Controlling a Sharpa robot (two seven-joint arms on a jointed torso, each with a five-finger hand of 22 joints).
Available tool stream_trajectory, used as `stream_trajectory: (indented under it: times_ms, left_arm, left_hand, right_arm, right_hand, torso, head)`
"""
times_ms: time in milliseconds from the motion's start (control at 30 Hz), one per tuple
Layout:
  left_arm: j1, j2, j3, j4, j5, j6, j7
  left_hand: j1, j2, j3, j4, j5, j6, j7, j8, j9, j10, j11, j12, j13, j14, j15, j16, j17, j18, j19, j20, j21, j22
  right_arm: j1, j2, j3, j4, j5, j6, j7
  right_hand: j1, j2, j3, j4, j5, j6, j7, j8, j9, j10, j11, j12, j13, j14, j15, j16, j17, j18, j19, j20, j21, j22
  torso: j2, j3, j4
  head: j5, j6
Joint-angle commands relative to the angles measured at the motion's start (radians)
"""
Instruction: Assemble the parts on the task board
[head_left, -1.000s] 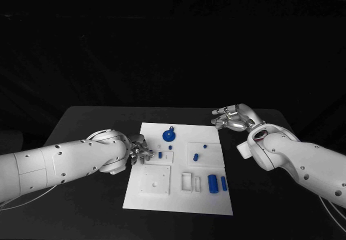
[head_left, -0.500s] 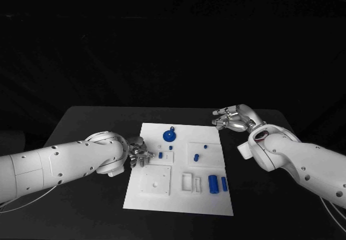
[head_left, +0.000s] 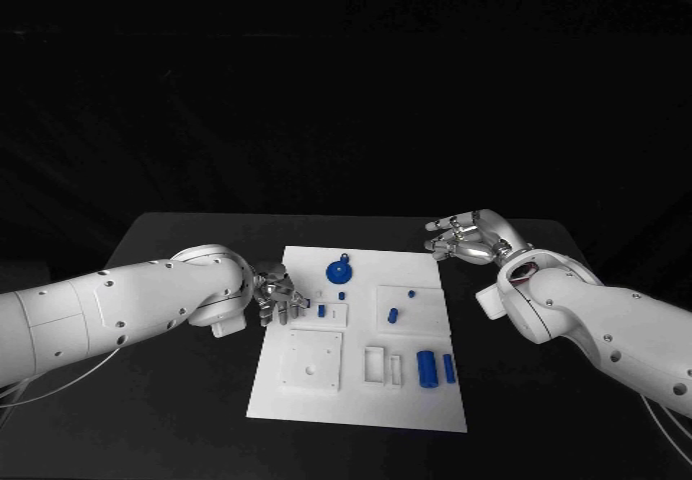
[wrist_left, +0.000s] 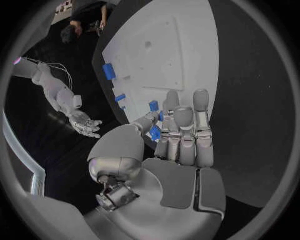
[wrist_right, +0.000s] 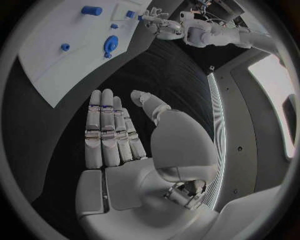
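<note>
pinching blue part (wrist_left: 154, 132), left hand (wrist_left: 178, 137)

My two arms are smooth white shells, rounded and thick, dotted with small dark screw holes. My left arm (head_left: 130, 310) has a faint seam line across its casing, and thin pale cables (head_left: 65, 385) trail beneath it. My right arm (head_left: 606, 325) carries a dark round opening with a reddish rim near the wrist. Each arm ends in a silver metal hand. My left hand (wrist_left: 178, 145) has segmented silver fingers (wrist_left: 201, 125) with grey pads and a bulbous thumb base. My right hand (wrist_right: 125, 150) looks the same, its fingers (wrist_right: 94, 130) banded with thin coloured lines.
</note>
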Motion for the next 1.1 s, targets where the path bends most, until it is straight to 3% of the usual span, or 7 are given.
stream_trajectory:
  times_ms: [33, 433, 733, 900, 967, 1033, 1100]
  left_arm:
    - [0.014, 0.012, 0.001, -0.019, 0.061, 0.104, -0.001]
    - [0.032, 0.047, 0.002, -0.070, 0.083, 0.205, -0.050]
    - [0.035, 0.049, 0.002, -0.078, 0.085, 0.190, -0.063]
    - [0.035, 0.043, 0.002, -0.072, 0.085, 0.133, -0.054]
    - [0.036, 0.041, 0.002, -0.070, 0.088, 0.091, -0.041]
    - [0.036, 0.039, 0.002, -0.069, 0.093, 0.053, -0.027]
    - [0.037, 0.038, 0.002, -0.067, 0.098, 0.005, -0.007]
  left_hand:
    - [-0.021, -0.004, 0.213, -0.193, -0.007, 0.012, -0.006, 0.003, 0.034, 0.012, -0.005, 0.011, 0.005, 0.005, -0.007, 0.009, 0.007, 0.013, -0.001, -0.003, 0.018, 0.021]
    - [-0.040, -0.027, 0.242, -0.196, -0.004, 0.050, -0.019, -0.028, 0.123, 0.045, -0.017, 0.014, 0.009, 0.030, -0.015, 0.055, 0.104, 0.011, 0.001, -0.011, 0.050, 0.020]
    - [-0.043, -0.029, 0.247, -0.196, -0.004, 0.062, -0.019, -0.063, 0.166, 0.047, -0.018, 0.016, 0.013, 0.036, -0.015, 0.048, 0.120, 0.012, -0.002, -0.011, 0.064, 0.019]
    - [-0.048, -0.010, 0.228, -0.189, -0.005, 0.052, -0.013, -0.085, 0.160, 0.040, -0.014, 0.010, 0.010, 0.031, -0.012, 0.026, 0.091, 0.012, -0.001, -0.009, 0.058, 0.016]
    - [-0.019, -0.003, 0.200, -0.160, -0.008, 0.058, -0.005, -0.133, 0.102, 0.035, -0.009, 0.002, 0.007, 0.028, -0.008, -0.003, 0.055, 0.014, 0.000, -0.005, 0.048, 0.013]
    - [-0.004, -0.018, 0.169, -0.140, -0.007, 0.048, 0.002, -0.161, 0.069, 0.028, -0.005, -0.006, 0.003, 0.026, -0.005, -0.013, 0.042, 0.013, 0.001, -0.002, 0.043, 0.011]
    - [0.089, -0.048, 0.073, -0.146, -0.008, 0.030, 0.019, -0.201, 0.014, 0.003, 0.007, -0.034, -0.011, 0.020, 0.002, -0.028, 0.033, 0.013, -0.002, 0.004, 0.029, 0.004]
  right_arm:
    - [-0.001, 0.001, 0.000, 0.001, -0.001, 0.013, 0.006]
    - [-0.001, 0.002, 0.000, 0.002, -0.001, 0.015, 0.005]
    - [-0.001, 0.003, 0.000, 0.000, -0.001, 0.018, 0.005]
    - [-0.001, 0.004, 0.000, -0.002, -0.001, 0.022, 0.005]
    - [-0.001, 0.005, 0.000, -0.003, -0.001, 0.024, 0.005]
    - [-0.001, 0.005, 0.000, -0.003, -0.001, 0.025, 0.004]
    - [-0.001, 0.005, 0.000, -0.004, -0.001, 0.025, 0.004]
  right_hand:
    - [0.010, 0.002, 0.001, -0.006, -0.006, 0.002, 0.003, 0.000, 0.001, -0.001, 0.001, -0.003, -0.001, -0.005, 0.000, -0.004, -0.001, -0.021, -0.005, -0.001, 0.005, -0.001]
    - [0.012, 0.004, 0.003, -0.010, -0.008, 0.002, 0.003, 0.000, 0.001, 0.000, 0.001, -0.003, -0.001, -0.005, 0.000, -0.004, -0.002, -0.021, -0.006, -0.001, 0.007, -0.001]
    - [0.013, 0.004, 0.004, -0.012, -0.009, 0.004, 0.003, 0.000, 0.001, -0.001, 0.001, -0.004, -0.001, -0.005, -0.001, -0.004, -0.002, -0.021, -0.007, -0.001, 0.009, -0.001]
    - [0.012, 0.005, 0.006, -0.014, -0.009, 0.003, 0.003, 0.000, 0.001, -0.001, 0.001, -0.004, -0.001, -0.005, -0.001, -0.004, -0.003, -0.021, -0.008, -0.001, 0.010, -0.001]
    - [0.012, 0.005, 0.006, -0.014, -0.010, 0.003, 0.003, 0.000, 0.001, 0.000, 0.001, -0.004, -0.001, -0.005, -0.001, -0.004, -0.003, -0.021, -0.008, -0.002, 0.011, -0.001]
    - [0.012, 0.006, 0.006, -0.015, -0.010, 0.005, 0.003, 0.000, 0.001, 0.000, 0.001, -0.004, -0.001, -0.004, -0.001, -0.004, -0.003, -0.021, -0.008, -0.002, 0.011, -0.001]
    - [0.012, 0.006, 0.006, -0.015, -0.010, 0.005, 0.003, 0.000, 0.001, 0.000, 0.001, -0.004, -0.001, -0.004, -0.001, -0.004, -0.003, -0.021, -0.008, -0.002, 0.011, -0.001]
  torso:
    - [0.000, 0.0005, -0.0010]
    - [0.000, 0.0004, 0.0002]
    - [0.000, 0.0004, 0.0013]
    - [-0.001, -0.0004, 0.0013]
    - [-0.001, -0.0008, 0.0013]
    - [-0.001, -0.0010, 0.0013]
    - [0.000, -0.0010, 0.0011]
  head:
    - [0.001, 0.001]
    - [0.000, 0.000]
    - [-0.003, 0.004]
    - [-0.004, 0.006]
    - [-0.004, 0.007]
    - [-0.004, 0.008]
    - [-0.004, 0.009]
